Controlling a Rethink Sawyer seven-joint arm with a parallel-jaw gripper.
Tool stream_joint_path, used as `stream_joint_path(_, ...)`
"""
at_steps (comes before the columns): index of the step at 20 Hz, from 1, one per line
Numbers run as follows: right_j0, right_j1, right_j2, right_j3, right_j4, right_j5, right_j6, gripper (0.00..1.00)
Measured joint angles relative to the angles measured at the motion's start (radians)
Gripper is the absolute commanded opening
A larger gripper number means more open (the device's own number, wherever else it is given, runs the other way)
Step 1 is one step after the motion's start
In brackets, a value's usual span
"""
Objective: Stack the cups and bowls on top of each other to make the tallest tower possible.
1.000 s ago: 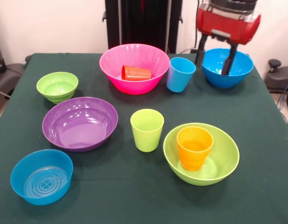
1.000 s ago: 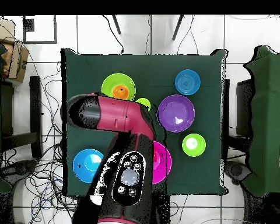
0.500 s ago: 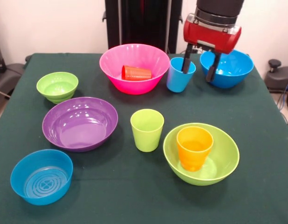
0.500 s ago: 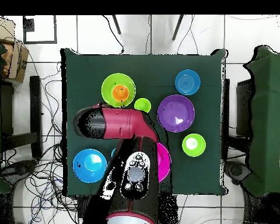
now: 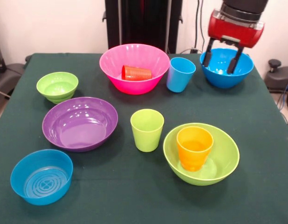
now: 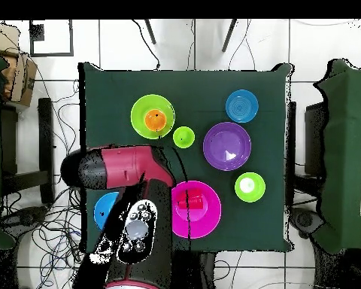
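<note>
Barely begun: orange cup nested in large lime green bowl (front right), other pieces scattered, gripper spread open and empty over table in front of large blue bowl.

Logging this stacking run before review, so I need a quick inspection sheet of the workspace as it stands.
Surface: green cloth table.
Job's things: orange cup upright in big green bowl; red cup lying in pink bowl; light blue cup, green cup, purple bowl, small green bowl, ringed blue bowl apart.
Clutter: nothing seen.
Gripper: gripper open over table in front of big blue bowl, empty.
Cables: cables on floor.
Surroundings: tiled floor.
</note>
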Motion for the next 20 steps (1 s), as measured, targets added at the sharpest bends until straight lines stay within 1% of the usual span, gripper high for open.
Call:
stream_joint_path(8,0.058,0.0,-0.016,0.0,0.0,0.005,0.0,1.0)
stream_joint_path(10,0.061,0.0,-0.019,0.0,0.0,0.005,0.0,1.0)
stream_joint_path(17,0.108,0.001,-0.1,0.013,0.027,0.005,0.015,1.0)
stream_joint_path(18,0.115,0.001,-0.116,0.016,0.032,0.005,0.022,1.0)
stream_joint_path(19,0.133,0.002,-0.156,0.021,0.041,0.005,0.047,1.0)
stream_joint_path(20,0.138,0.003,-0.167,0.023,0.044,0.005,0.056,1.0)
